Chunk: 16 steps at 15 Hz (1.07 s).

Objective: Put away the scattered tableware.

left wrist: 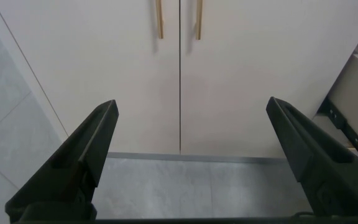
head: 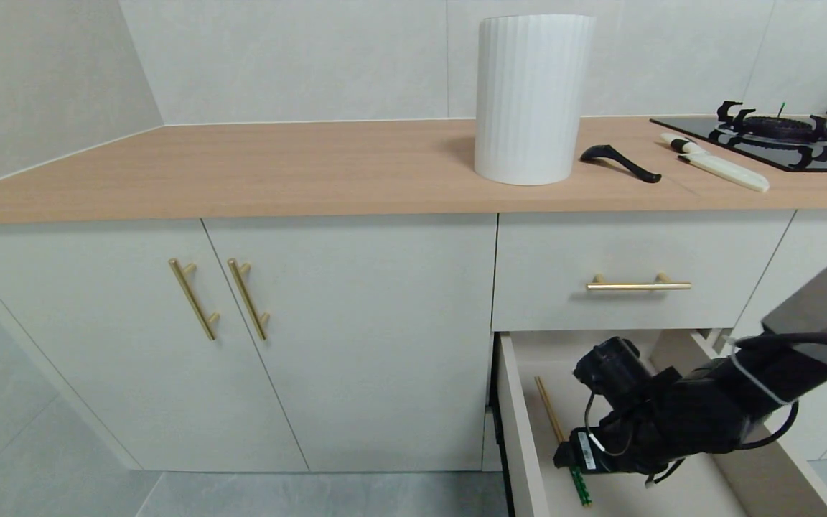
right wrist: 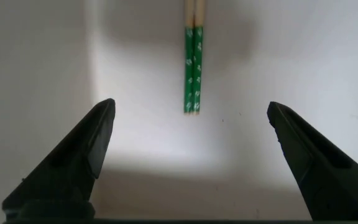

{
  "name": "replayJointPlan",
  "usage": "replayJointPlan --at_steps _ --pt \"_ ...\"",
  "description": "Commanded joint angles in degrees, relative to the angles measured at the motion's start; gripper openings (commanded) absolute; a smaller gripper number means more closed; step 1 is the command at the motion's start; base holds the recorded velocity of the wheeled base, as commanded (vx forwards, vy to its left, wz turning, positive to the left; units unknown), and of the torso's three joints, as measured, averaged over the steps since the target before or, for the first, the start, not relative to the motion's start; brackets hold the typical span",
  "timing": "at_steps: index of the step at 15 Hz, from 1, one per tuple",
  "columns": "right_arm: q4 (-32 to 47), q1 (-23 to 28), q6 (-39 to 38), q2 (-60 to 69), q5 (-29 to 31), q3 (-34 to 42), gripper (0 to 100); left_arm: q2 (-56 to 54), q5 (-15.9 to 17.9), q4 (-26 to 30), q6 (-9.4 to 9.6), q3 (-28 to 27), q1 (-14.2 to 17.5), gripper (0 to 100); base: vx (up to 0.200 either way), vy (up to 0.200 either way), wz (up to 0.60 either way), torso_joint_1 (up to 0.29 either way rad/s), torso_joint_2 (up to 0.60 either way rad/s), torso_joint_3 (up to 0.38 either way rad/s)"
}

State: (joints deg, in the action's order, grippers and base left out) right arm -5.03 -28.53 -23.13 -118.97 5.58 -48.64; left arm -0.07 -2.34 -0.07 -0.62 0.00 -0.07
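A pair of wooden chopsticks (head: 550,413) with green ends lies flat on the floor of the open lower drawer (head: 517,424) at the bottom right. My right gripper (head: 576,459) is down inside that drawer, just over the green ends. In the right wrist view the chopsticks (right wrist: 194,62) lie free between and beyond the spread fingers, and the gripper (right wrist: 190,121) is open and holds nothing. A white knife (head: 718,164) and a black-handled utensil (head: 618,161) lie on the wooden counter. My left gripper (left wrist: 191,106) is open and faces the cabinet doors.
A tall white ribbed canister (head: 532,100) stands on the counter beside the utensil. A black gas hob (head: 779,133) is at the far right. A shut drawer with a gold handle (head: 638,286) sits above the open one. Double doors (head: 227,298) lie to the left.
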Motion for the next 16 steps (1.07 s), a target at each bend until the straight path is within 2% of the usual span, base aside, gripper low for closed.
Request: replayJointPlan --at_steps 1,7,11,16 --pt "-0.15 2.25 0.45 14.38 -0.31 3.38 100 0.07 -0.03 -0.01 -0.08 0.00 -0.01 100 0.000 0.000 0.00 0.000 0.00 0.000" --pt "-0.24 7.17 5.11 23.61 -0.49 4.17 100 0.07 -0.03 -0.01 -0.08 0.00 -0.01 100 0.000 0.000 0.00 0.000 0.00 0.000" --pt "-0.24 7.17 7.31 29.50 -1.19 5.40 100 0.07 -0.03 -0.01 0.01 0.00 -0.01 100 0.000 0.000 0.00 0.026 -0.22 -0.282" --pt "-0.24 6.90 8.10 31.34 -1.19 5.93 100 0.07 -0.03 -0.01 -0.08 0.00 -0.01 100 0.000 0.000 0.00 0.097 -0.51 -0.346"
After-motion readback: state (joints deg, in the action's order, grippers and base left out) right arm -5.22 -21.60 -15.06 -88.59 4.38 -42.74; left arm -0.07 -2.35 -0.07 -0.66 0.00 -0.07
